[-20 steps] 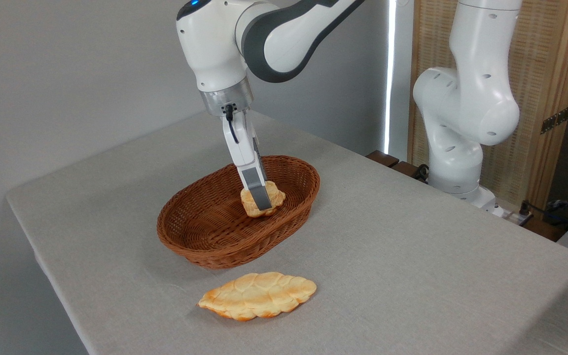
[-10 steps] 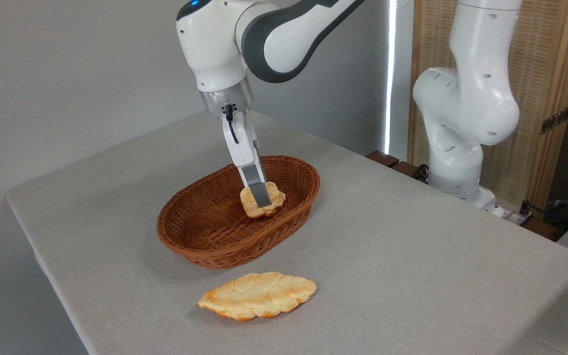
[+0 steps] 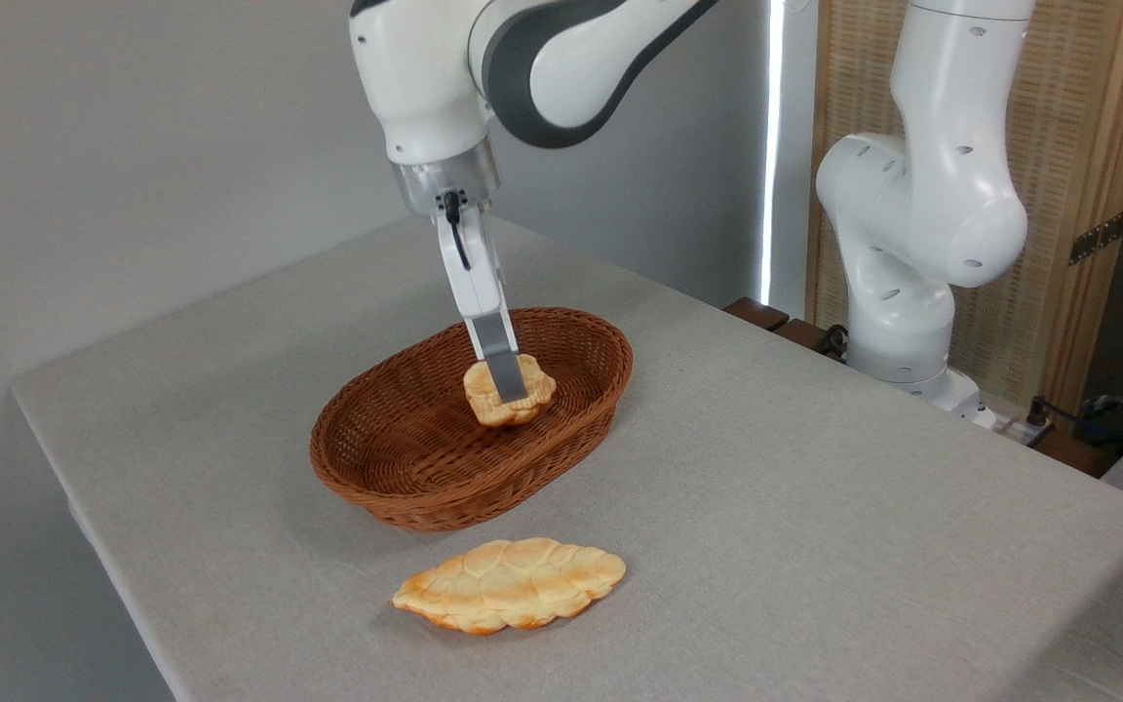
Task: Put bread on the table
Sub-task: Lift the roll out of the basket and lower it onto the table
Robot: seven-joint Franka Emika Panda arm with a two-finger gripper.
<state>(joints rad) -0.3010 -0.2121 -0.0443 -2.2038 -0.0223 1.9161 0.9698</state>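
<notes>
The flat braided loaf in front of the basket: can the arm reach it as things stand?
Probably not right away: the end effector is shut on the bun over the basket. The loaf itself lies uncovered.

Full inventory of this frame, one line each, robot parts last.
Bun: 1, golden-tan, held over the basket's inside.
Basket: 1, brown wicker, oval, mid-table.
Braided loaf: 1, golden, flat on the cloth in front of the basket.
Table: 1, light grey cloth.
Wooden screen: 1, tan, behind at right.
Cables: dark, at right edge.
Arm: 1, white and grey, base at right.
Pincer: 1, white with grey fingers, shut on the bun.
</notes>
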